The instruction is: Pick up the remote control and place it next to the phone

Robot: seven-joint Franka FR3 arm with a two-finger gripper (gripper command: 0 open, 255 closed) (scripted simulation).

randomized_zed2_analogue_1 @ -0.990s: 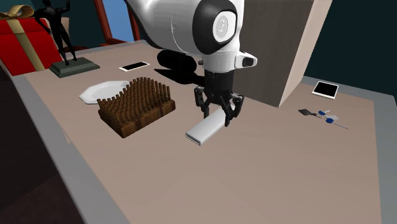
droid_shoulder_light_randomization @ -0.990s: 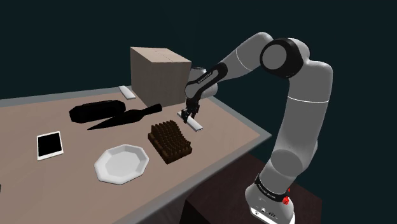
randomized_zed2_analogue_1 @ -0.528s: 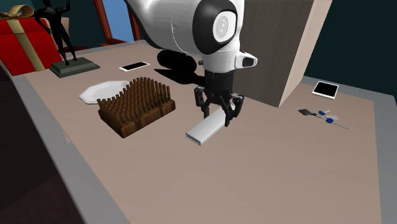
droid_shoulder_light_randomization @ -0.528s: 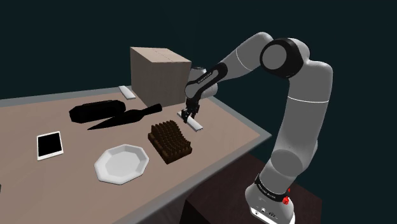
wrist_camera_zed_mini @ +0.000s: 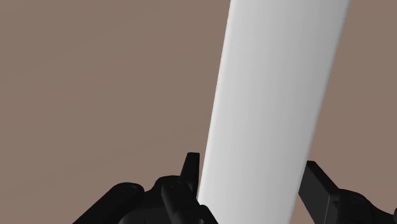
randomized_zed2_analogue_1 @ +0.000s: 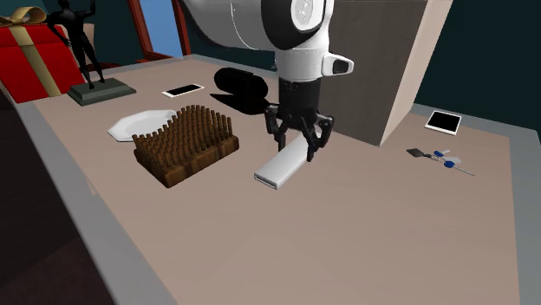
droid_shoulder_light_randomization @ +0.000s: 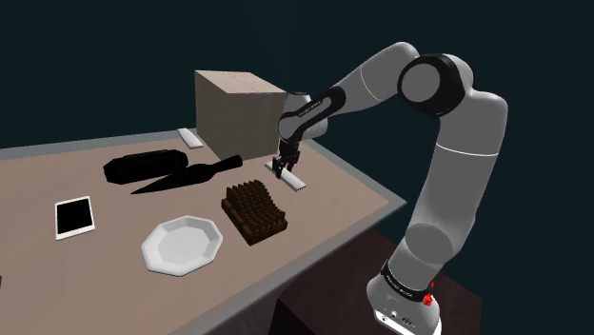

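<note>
My black gripper (droid_shoulder_light_randomization: 283, 167) (randomized_zed2_analogue_1: 299, 147) (wrist_camera_zed_mini: 251, 167) is shut on one end of the remote control (droid_shoulder_light_randomization: 293, 180) (randomized_zed2_analogue_1: 282, 167) (wrist_camera_zed_mini: 273, 95), a plain white slab. The remote hangs just above the brown table (droid_shoulder_light_randomization: 343, 186), tilted, its free end pointing down towards the table. It sits between the cardboard box (droid_shoulder_light_randomization: 238, 114) and the brown spiked block (droid_shoulder_light_randomization: 254, 211). The phone (droid_shoulder_light_randomization: 74, 217) (randomized_zed2_analogue_1: 183, 90), black screen with a white rim, lies flat far off at the shoulder view's left, beyond the white plate (droid_shoulder_light_randomization: 183, 245).
Two long black objects (droid_shoulder_light_randomization: 143, 167) lie behind the block. A red gift box (randomized_zed2_analogue_1: 30, 56) and a dark statuette (randomized_zed2_analogue_1: 87, 52) stand at the table's far corner. A small blue-handled tool (randomized_zed2_analogue_1: 442, 158) and another flat screen device (randomized_zed2_analogue_1: 443, 121) lie past the box.
The gripper has risen a little with the remote in it, lifting it off the table. Everything else is as it was.
</note>
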